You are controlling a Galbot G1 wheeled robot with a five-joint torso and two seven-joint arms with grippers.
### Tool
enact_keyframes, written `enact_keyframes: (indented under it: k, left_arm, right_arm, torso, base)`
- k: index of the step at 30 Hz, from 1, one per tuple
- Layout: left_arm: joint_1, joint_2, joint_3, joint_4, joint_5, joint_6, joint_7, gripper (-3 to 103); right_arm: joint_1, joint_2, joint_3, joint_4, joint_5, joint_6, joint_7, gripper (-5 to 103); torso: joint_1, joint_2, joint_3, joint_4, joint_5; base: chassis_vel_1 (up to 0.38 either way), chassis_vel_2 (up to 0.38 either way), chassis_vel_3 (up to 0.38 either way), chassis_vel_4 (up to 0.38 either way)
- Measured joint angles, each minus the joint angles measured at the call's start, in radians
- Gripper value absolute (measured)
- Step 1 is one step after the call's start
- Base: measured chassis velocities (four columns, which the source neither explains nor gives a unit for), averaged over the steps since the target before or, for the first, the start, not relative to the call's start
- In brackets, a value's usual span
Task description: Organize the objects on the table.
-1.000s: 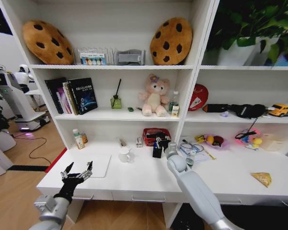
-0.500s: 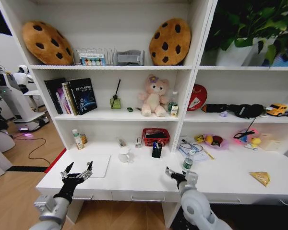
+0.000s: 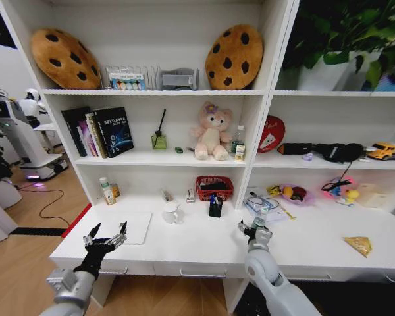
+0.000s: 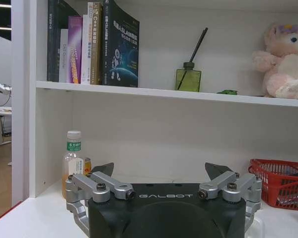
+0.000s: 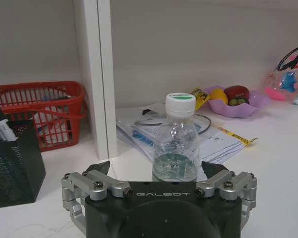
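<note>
A small clear bottle [image 3: 261,218] with a white-and-green cap stands on the white table [image 3: 197,247], right of the shelf upright. My right gripper [image 3: 253,230] is open just in front of it. In the right wrist view the bottle [image 5: 175,141] stands between the spread fingertips of that gripper [image 5: 156,168], untouched. My left gripper [image 3: 106,236] hovers open over the table's front left, beside the flat white board [image 3: 130,226]; the left gripper [image 4: 160,169] holds nothing. Blue-capped pens [image 5: 0,127] sit in a black mesh holder [image 3: 214,206]. A yellow wedge [image 3: 359,245] lies far right. A green toy car [image 4: 227,92] sits on the shelf.
A red basket [image 3: 214,187] stands behind the pen holder, and a white mug [image 3: 170,212] to its left. Papers [image 5: 208,141] and a purple fruit bowl [image 5: 236,101] lie beyond the bottle. The white shelf upright [image 5: 97,74] rises close by. An orange drink bottle [image 4: 72,157] stands back left.
My right arm has drawn back from the pen holder toward the table's front, and its gripper now sits just before the clear bottle. The left arm has not moved.
</note>
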Motion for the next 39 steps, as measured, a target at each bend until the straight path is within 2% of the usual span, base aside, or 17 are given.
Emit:
enact_keyframes:
  k: [5,8,10,12,14,16,17,18,21,22,24,26,27,33,34,38,39]
  left_arm:
    - [0.000,0.000,0.000,0.000,0.000,0.000,0.000,100]
    - [0.000,0.000,0.000,0.000,0.000,0.000,0.000,100]
    - [0.000,0.000,0.000,0.000,0.000,0.000,0.000,100]
    - [0.000,0.000,0.000,0.000,0.000,0.000,0.000,100]
    - [0.000,0.000,0.000,0.000,0.000,0.000,0.000,100]
    - [0.000,0.000,0.000,0.000,0.000,0.000,0.000,100]
    - [0.000,0.000,0.000,0.000,0.000,0.000,0.000,100]
    - [0.000,0.000,0.000,0.000,0.000,0.000,0.000,100]
    - [0.000,0.000,0.000,0.000,0.000,0.000,0.000,100]
    - [0.000,0.000,0.000,0.000,0.000,0.000,0.000,100]
    - [0.000,0.000,0.000,0.000,0.000,0.000,0.000,100]
    - [0.000,0.000,0.000,0.000,0.000,0.000,0.000,100]
    - [0.000,0.000,0.000,0.000,0.000,0.000,0.000,100]
    - [0.000,0.000,0.000,0.000,0.000,0.000,0.000,100]
    - [0.000,0.000,0.000,0.000,0.000,0.000,0.000,100]
    - [0.000,0.000,0.000,0.000,0.000,0.000,0.000,100]
    - [0.000,0.000,0.000,0.000,0.000,0.000,0.000,100]
  right_arm:
    - [0.008,-0.016,0.027,-0.011,-0.018,0.003,0.004,102]
    - [0.016,-0.023,0.046,-0.029,-0.014,0.003,0.002,94]
    - [0.017,-0.024,0.053,-0.035,-0.013,0.003,-0.003,94]
    - [0.022,-0.032,0.070,-0.051,-0.013,0.003,-0.033,78]
    - [0.022,-0.037,0.074,-0.052,-0.016,0.006,-0.054,78]
    - [0.011,-0.054,0.076,-0.024,-0.034,0.011,-0.118,61]
    - [0.011,-0.054,0.076,-0.024,-0.034,0.011,-0.118,61]
    - [-0.005,-0.066,0.074,0.013,-0.042,0.010,-0.169,61]
    - [-0.077,-0.098,0.085,0.145,-0.081,0.011,-0.377,45]
    - [-0.077,-0.098,0.085,0.145,-0.081,0.011,-0.377,45]
    - [-0.106,-0.117,0.100,0.204,-0.105,0.019,-0.494,34]
    - [-0.124,-0.134,0.119,0.254,-0.125,0.019,-0.590,29]
    - [-0.124,-0.134,0.119,0.254,-0.125,0.019,-0.590,29]
    - [-0.124,-0.131,0.122,0.248,-0.138,-0.001,-0.536,3]
    - [-0.124,-0.131,0.122,0.248,-0.138,-0.001,-0.536,3]
    - [-0.141,-0.108,0.090,0.261,-0.032,-0.071,-0.343,-1]
    - [-0.141,-0.108,0.090,0.261,-0.032,-0.071,-0.343,-1]
  torso:
    - [0.000,0.000,0.000,-0.0002,0.0000]
    - [0.000,0.000,0.000,-0.0001,0.0000]
    - [0.000,0.000,0.000,0.0000,0.0000]
    - [0.000,0.000,0.000,-0.0001,0.0001]
    - [0.000,0.000,0.000,-0.0001,0.0001]
    - [0.000,0.000,0.000,0.0000,0.0002]
    - [0.000,0.000,0.000,0.0000,0.0002]
    - [0.000,0.000,0.000,0.0000,0.0000]
    - [0.000,0.000,0.000,-0.0002,-0.0002]
    - [0.000,0.000,0.000,-0.0002,-0.0002]
    - [0.000,0.000,0.000,-0.0002,0.0000]
    - [0.000,0.000,0.000,-0.0001,-0.0003]
    - [0.000,0.000,0.000,-0.0001,-0.0003]
    - [0.000,0.000,0.000,0.0000,0.0001]
    - [0.000,0.000,0.000,0.0000,0.0001]
    - [0.000,0.000,0.000,0.0000,0.0000]
    - [0.000,0.000,0.000,0.0000,0.0000]
  base:
    - [0.000,0.000,0.000,0.000]
    - [0.000,0.000,0.000,0.000]
    - [0.000,0.000,0.000,0.000]
    - [0.000,0.000,0.000,0.000]
    - [0.000,0.000,0.000,0.000]
    - [0.000,0.000,0.000,0.000]
    - [0.000,0.000,0.000,0.000]
    - [0.000,0.000,0.000,0.000]
    - [0.000,0.000,0.000,0.000]
    - [0.000,0.000,0.000,0.000]
    - [0.000,0.000,0.000,0.000]
    - [0.000,0.000,0.000,0.000]
    - [0.000,0.000,0.000,0.000]
    - [0.000,0.000,0.000,0.000]
    - [0.000,0.000,0.000,0.000]
    - [0.000,0.000,0.000,0.000]
    - [0.000,0.000,0.000,0.000]
